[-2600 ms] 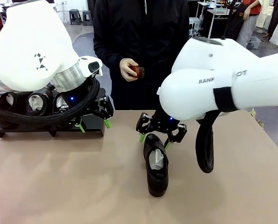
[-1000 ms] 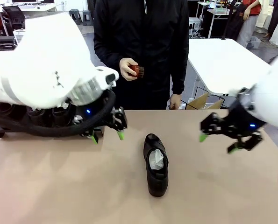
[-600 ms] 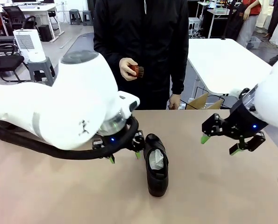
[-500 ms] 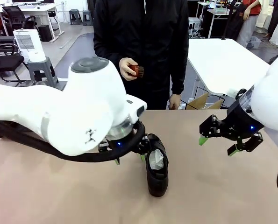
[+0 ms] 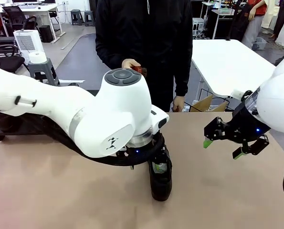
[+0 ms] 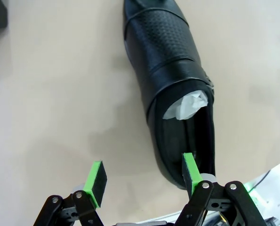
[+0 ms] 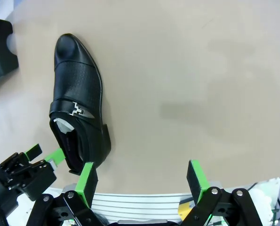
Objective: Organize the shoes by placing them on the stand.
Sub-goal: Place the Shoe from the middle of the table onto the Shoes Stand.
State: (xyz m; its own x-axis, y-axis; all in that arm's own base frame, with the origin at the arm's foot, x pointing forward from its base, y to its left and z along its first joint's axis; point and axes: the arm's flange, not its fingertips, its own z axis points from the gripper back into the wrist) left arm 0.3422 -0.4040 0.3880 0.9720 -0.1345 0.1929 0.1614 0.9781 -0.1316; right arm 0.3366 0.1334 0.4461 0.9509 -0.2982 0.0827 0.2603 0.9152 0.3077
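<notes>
Tan counter (image 5: 60, 191) under me, smooth and bare-looking around the work; behind it an open room with white tables (image 5: 227, 62), a stool and grey floor. A person in black (image 5: 146, 47) stands at the far edge holding a small reddish brush (image 5: 140, 71). No writing I can read anywhere.

My left fingers (image 6: 142, 176) are spread wide at the heel end of the shoe (image 6: 175, 89): one green pad sits at the heel's rim, the other hangs over bare counter beside it. Nothing gripped. White paper is stuffed inside the shoe, its toe pointing away from my fingers.

My right fingers (image 7: 142, 181) hang wide apart and empty, well off to the shoe's side.

My own left arm hides most of the stand (image 5: 3, 125); just a dark edge shows.
</notes>
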